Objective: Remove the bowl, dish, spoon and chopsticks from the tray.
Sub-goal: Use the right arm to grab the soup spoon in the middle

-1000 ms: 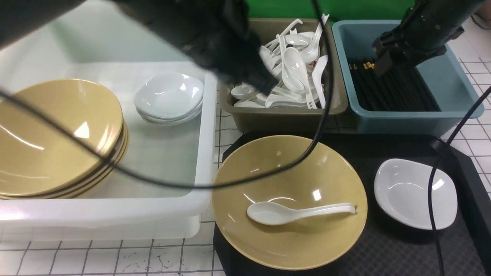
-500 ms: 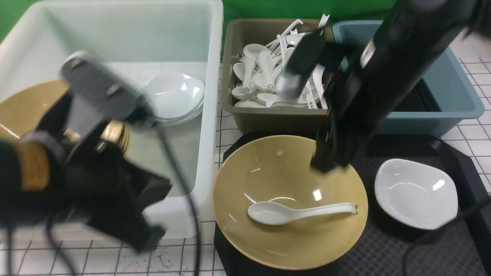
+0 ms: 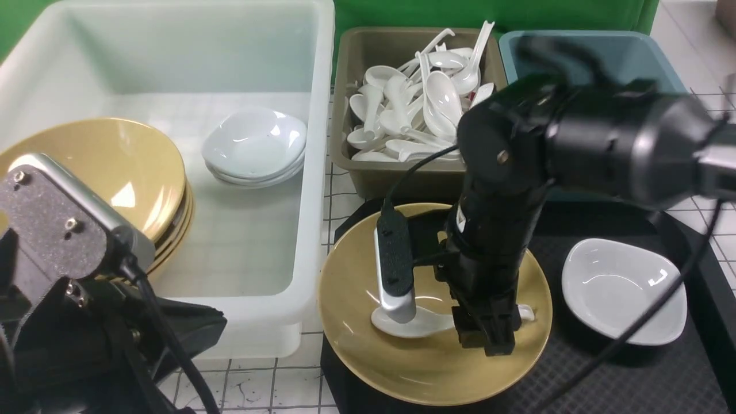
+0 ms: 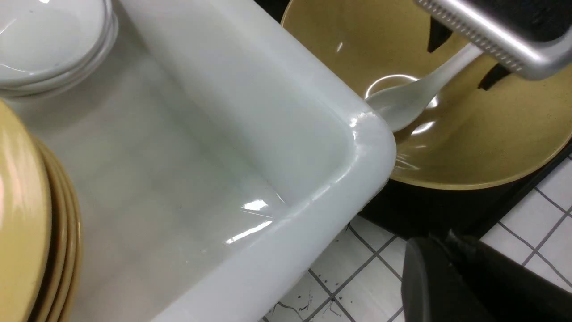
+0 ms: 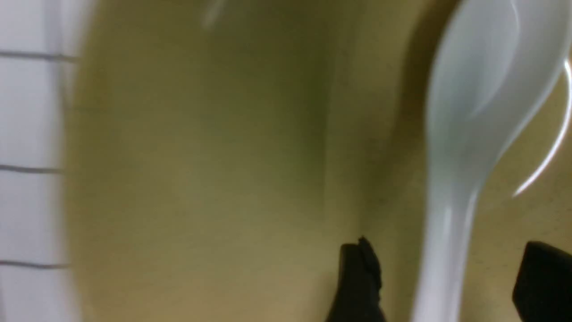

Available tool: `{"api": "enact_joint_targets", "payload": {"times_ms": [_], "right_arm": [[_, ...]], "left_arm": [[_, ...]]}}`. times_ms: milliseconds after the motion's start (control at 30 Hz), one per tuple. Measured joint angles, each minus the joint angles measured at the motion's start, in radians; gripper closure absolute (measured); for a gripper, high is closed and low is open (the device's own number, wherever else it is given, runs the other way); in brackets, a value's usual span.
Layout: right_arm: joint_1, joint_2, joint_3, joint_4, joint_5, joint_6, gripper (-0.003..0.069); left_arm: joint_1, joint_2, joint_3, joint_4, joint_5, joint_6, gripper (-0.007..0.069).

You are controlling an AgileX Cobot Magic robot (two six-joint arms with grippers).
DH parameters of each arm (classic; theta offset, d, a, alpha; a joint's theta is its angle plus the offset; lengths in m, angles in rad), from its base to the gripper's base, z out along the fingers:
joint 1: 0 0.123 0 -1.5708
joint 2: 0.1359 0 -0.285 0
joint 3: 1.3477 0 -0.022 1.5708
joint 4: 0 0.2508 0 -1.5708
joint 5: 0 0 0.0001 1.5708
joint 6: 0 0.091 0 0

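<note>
The yellow bowl (image 3: 356, 287) sits on the left of the black tray (image 3: 575, 379). The white spoon (image 3: 420, 326) lies in the bowl, handle to the right. My right gripper (image 3: 486, 342) is down in the bowl, open, one finger on each side of the spoon's handle. The right wrist view shows the handle (image 5: 447, 268) between the open fingers of that gripper (image 5: 447, 250), over the bowl (image 5: 223, 179). The white dish (image 3: 624, 290) rests on the tray's right. My left gripper (image 4: 442, 243) is shut and empty over the tiles by the tub's corner. No chopsticks show on the tray.
A white tub (image 3: 313, 172) at left holds stacked yellow bowls (image 3: 115, 190) and white dishes (image 3: 253, 144). A brown bin (image 3: 368, 178) of white spoons stands behind the tray. The blue bin (image 3: 632, 46) is mostly hidden by my right arm.
My right arm came from the blue bin down into the bowl, and its fingers now stand astride the spoon's handle. My left arm drew back from the spoon bin to the lower left.
</note>
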Motion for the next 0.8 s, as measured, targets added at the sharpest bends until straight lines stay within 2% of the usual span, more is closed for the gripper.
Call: {"api": "enact_joint_targets", "payload": {"times_ms": [167,233,367,433,600,700,800], "right_arm": [[0.000,0.065,0.000,-0.087,-0.054,0.060,0.0196],[0.003,0.088,-0.003,-0.086,-0.054,0.070,0.0239],[0.005,0.102,-0.012,-0.072,-0.020,0.077,0.0365],[0.005,0.105,-0.019,-0.067,0.004,0.079,0.0484],[0.005,0.105,-0.091,-0.078,0.093,0.114,0.0494],[0.002,0.080,-0.167,-0.083,0.097,0.142,0.0494],[-0.013,0.044,-0.273,-0.085,0.107,0.174,0.0494]], "left_arm": [[0.000,0.000,0.000,0.000,0.001,0.000,0.0636],[0.000,0.000,0.000,0.000,0.001,0.000,0.0636],[0.000,0.000,0.000,0.000,-0.010,0.000,0.0636],[0.000,0.000,0.000,0.000,-0.032,0.000,0.0636],[0.000,0.002,-0.003,0.014,-0.116,-0.056,0.0636],[0.000,0.022,-0.031,0.070,-0.152,-0.139,0.0636],[0.000,0.066,-0.099,0.190,-0.164,-0.249,0.0636]]}}
